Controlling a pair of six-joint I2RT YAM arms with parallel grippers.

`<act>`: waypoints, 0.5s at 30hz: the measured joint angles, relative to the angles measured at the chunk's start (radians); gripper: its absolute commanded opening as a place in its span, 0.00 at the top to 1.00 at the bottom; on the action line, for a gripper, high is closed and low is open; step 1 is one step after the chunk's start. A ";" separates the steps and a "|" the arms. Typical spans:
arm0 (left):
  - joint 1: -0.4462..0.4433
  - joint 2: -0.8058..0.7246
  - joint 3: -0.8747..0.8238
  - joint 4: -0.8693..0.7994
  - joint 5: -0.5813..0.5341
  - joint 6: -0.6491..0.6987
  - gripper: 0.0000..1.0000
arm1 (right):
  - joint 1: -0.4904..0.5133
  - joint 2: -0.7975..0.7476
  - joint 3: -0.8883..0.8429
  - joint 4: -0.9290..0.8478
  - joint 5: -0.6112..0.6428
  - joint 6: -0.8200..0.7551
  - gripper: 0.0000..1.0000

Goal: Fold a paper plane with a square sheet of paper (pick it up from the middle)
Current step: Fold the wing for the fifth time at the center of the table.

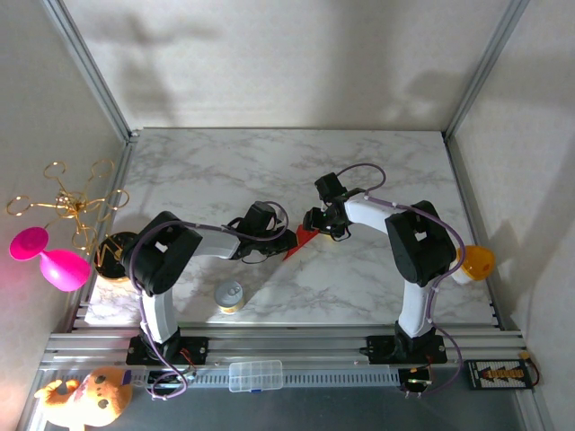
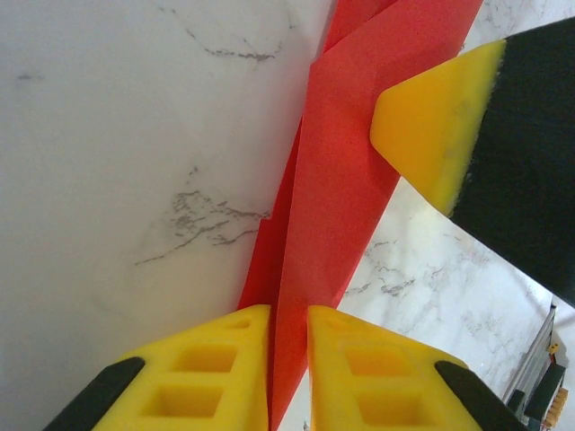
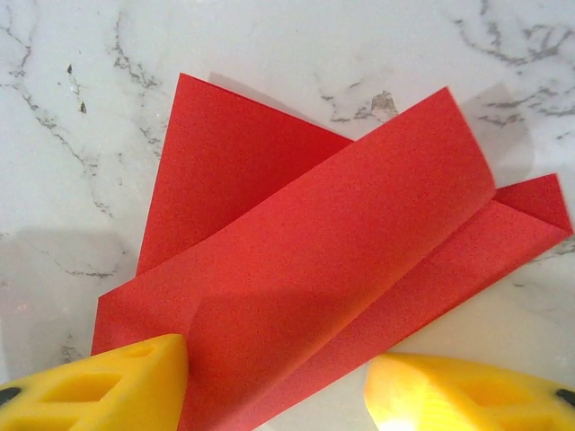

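The red sheet of paper (image 1: 299,241) lies near the middle of the marble table, folded into long overlapping flaps with a pointed end. My left gripper (image 2: 287,316) is slightly open around a raised crease of the paper (image 2: 340,197), which runs up between its yellow pads. It reaches the sheet from the left (image 1: 280,233). My right gripper (image 3: 278,382) hangs open just over the paper (image 3: 314,260), one fingertip (image 3: 117,386) on the flap's edge and the other off the sheet. In the top view the right gripper (image 1: 316,223) sits at the paper's upper right end.
A silver and gold round tin (image 1: 230,296) stands near the front of the table (image 1: 269,171), close to the left arm. A pink balloon-like toy (image 1: 49,256) and gold wire (image 1: 67,202) sit off the left edge. An orange ball (image 1: 474,262) sits at the right edge.
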 measured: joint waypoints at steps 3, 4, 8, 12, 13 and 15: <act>0.000 0.000 0.003 -0.007 0.000 0.000 0.82 | 0.000 0.000 0.000 0.000 0.003 0.003 0.41; 0.000 0.001 0.004 -0.008 0.000 0.000 0.81 | 0.000 0.001 0.000 -0.001 0.005 0.003 0.41; 0.000 0.001 0.008 -0.012 0.001 0.000 0.79 | 0.000 0.001 0.000 -0.002 0.012 0.011 0.43; 0.000 0.001 0.008 -0.011 0.004 0.000 0.79 | 0.000 0.001 -0.001 -0.003 0.019 0.021 0.46; 0.000 0.001 0.008 -0.011 0.004 0.000 0.79 | 0.000 0.001 -0.001 -0.004 0.020 0.023 0.47; 0.000 0.001 0.008 -0.011 0.004 0.000 0.79 | 0.000 0.001 -0.002 -0.003 0.024 0.025 0.48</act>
